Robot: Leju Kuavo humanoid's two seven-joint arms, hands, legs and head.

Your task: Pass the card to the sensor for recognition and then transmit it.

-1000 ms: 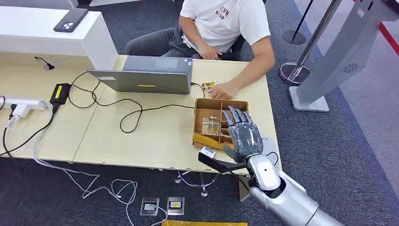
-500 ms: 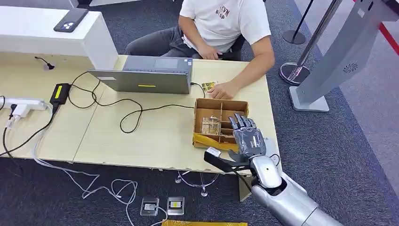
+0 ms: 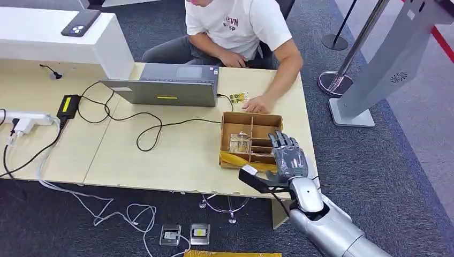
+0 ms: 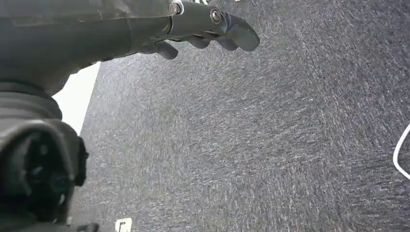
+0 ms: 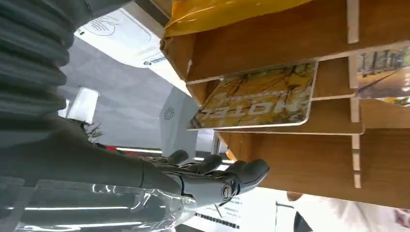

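Observation:
A wooden slotted box (image 3: 250, 115) stands at the table's near right, with a card (image 3: 239, 142) lying in one compartment. My right hand (image 3: 288, 156) hovers over the box's near right corner, fingers spread, holding nothing. In the right wrist view a yellow hotel card (image 5: 256, 96) leans in a slot of the box (image 5: 290, 145), apart from my right hand's fingers (image 5: 217, 176). My left hand (image 4: 203, 26) hangs over grey carpet with its fingers extended and nothing in it.
A person in a white shirt (image 3: 235, 24) sits across the table, one hand (image 3: 258, 104) flat beside small cards (image 3: 238, 97). A grey laptop (image 3: 166, 85), black cables (image 3: 150, 128) and a power strip (image 3: 27, 118) lie to the left. A white kiosk stand (image 3: 375, 69) rises at right.
My right hand has shifted slightly to the right, from over the box's right side to its near right corner. The person has leaned to the left.

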